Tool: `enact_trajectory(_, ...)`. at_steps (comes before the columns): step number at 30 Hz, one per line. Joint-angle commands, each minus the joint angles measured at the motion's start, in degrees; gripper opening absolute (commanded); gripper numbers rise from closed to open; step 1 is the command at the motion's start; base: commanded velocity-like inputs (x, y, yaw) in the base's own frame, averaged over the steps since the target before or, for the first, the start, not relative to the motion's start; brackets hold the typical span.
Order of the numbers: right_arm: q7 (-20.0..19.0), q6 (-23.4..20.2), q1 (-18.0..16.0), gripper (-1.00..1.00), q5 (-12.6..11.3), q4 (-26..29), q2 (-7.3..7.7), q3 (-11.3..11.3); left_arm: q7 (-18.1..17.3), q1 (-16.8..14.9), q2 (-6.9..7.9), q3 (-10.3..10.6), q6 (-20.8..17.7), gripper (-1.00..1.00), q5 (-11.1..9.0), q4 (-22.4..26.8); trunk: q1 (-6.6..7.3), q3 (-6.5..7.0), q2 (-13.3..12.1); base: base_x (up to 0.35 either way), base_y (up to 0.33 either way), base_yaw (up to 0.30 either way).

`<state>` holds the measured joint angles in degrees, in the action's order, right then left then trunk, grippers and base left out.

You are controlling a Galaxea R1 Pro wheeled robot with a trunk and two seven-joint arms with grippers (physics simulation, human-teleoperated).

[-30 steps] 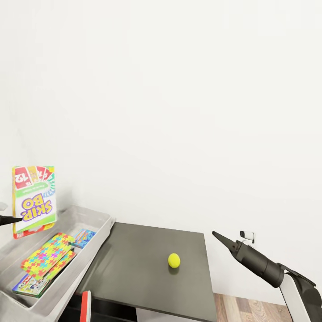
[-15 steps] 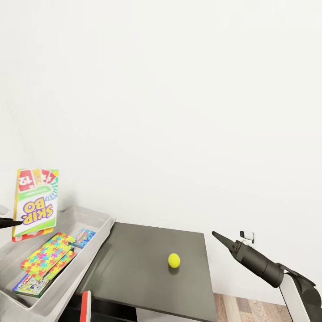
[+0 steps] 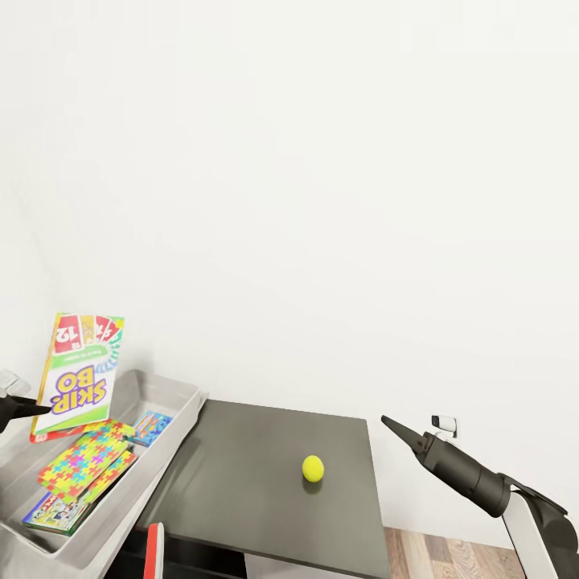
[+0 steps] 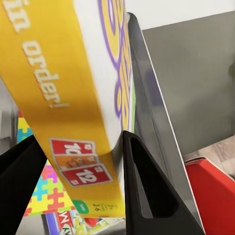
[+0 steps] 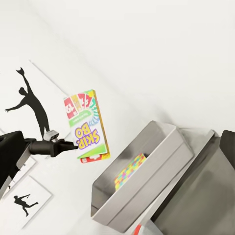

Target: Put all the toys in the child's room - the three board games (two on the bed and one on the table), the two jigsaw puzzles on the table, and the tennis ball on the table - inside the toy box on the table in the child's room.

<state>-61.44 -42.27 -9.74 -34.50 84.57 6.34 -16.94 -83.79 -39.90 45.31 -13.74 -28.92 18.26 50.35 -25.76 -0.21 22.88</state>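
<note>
Left gripper (image 4: 73, 161) is clamped on the Skip-Bo box (image 3: 80, 374), fingers either side of its thin edge in the left wrist view, box held upright with its long axis near vertical, slightly tilted, hanging over the far end of the toy box (image 3: 173, 398). Bin sits straight below the box, so you need to lay it flat and lower; long axis should turn to run along the bin's length. Already inside the bin: two jigsaw puzzles (image 3: 84, 460) stacked, a colourful flat game box (image 3: 52, 511) at the near end under them, and a small blue one (image 3: 150, 426) beside. Tennis ball (image 3: 313, 467) sits alone on the dark-grey table (image 3: 249, 498) section, well apart from the bin, nearer your right gripper (image 3: 394, 427), which hovers past the table's right edge holding nothing; can't tell if its jaws are parted
</note>
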Motion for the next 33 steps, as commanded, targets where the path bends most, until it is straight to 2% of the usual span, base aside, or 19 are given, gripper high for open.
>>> enact_trajectory(1, -0.05, -0.35, -0.02, 1.0, -0.23, -0.02, 0.03, -0.02, -0.47, -0.06, 0.02, -0.17, -0.6, -1.0, 0.43, 0.01, -0.02, -0.02, 0.04, 0.0, 0.0, 0.0)
enact_trajectory(11, -0.08, -0.31, -0.02, 1.0, -0.3, -0.02, 0.07, -0.02, -3.82, -0.11, 0.13, -0.8, -0.6, -1.0, 0.47, -0.08, -0.02, -0.02, 0.04, 0.0, 0.0, 0.0)
enact_trajectory(33, -0.08, -0.36, -0.02, 1.0, -0.59, -0.02, 0.17, -0.08, -4.89, -0.12, 0.05, -0.29, -0.63, -1.0, 0.81, -0.38, -0.02, -0.41, 0.04, 0.0, 0.0, 0.0)
